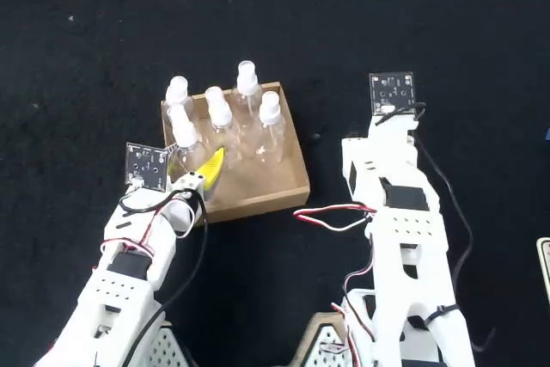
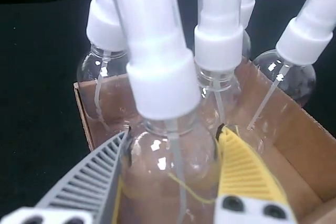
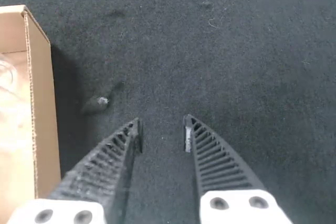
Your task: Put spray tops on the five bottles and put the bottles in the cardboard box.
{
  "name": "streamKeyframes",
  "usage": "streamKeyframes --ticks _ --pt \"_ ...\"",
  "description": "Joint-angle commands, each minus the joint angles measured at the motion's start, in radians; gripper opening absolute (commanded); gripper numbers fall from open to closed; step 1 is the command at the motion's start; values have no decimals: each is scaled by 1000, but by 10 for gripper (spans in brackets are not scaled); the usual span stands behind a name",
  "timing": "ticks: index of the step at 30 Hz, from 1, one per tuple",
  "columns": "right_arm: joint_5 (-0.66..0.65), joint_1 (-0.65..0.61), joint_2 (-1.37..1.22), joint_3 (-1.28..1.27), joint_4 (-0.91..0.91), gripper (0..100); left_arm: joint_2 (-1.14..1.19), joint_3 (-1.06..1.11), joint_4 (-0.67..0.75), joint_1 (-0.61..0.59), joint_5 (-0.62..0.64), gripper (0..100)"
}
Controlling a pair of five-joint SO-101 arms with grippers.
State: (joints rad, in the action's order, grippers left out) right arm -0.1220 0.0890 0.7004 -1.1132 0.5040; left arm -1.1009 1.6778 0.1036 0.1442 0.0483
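The cardboard box [image 1: 296, 180] sits mid-table with several clear bottles standing in it, each with a white spray top. My left gripper [image 1: 202, 174] is at the box's near left corner. Its grey and yellow fingers are on both sides of the nearest bottle [image 2: 168, 156], which stands upright inside the box [image 2: 86, 124]. That bottle's spray top [image 1: 182, 126] rises above the fingers. The other bottles [image 2: 220, 61] stand close behind it. To the right of the box, my right gripper [image 3: 161, 129] hangs over bare black cloth, open, with nothing between its fingers. The box wall [image 3: 39, 93] is beside it.
A small dark scrap [image 3: 97, 103] lies on the cloth between the box and my right gripper. A pale object [image 1: 544, 268] pokes in at the table's right edge. Black cloth [image 1: 447, 32] covers the table around the box.
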Motion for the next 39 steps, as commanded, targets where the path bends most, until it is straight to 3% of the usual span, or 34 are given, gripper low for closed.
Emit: streamKeyframes --ticks 1,6,11,39 --pt "-9 23 19 10 -29 110 0 16 -6 8 9 228" --pt "-9 23 19 10 -29 110 -9 16 -8 8 9 239" --pt "-9 23 19 10 -29 110 -3 16 -9 8 9 335" --pt "-9 18 19 12 -29 110 -11 13 -9 -41 9 322"
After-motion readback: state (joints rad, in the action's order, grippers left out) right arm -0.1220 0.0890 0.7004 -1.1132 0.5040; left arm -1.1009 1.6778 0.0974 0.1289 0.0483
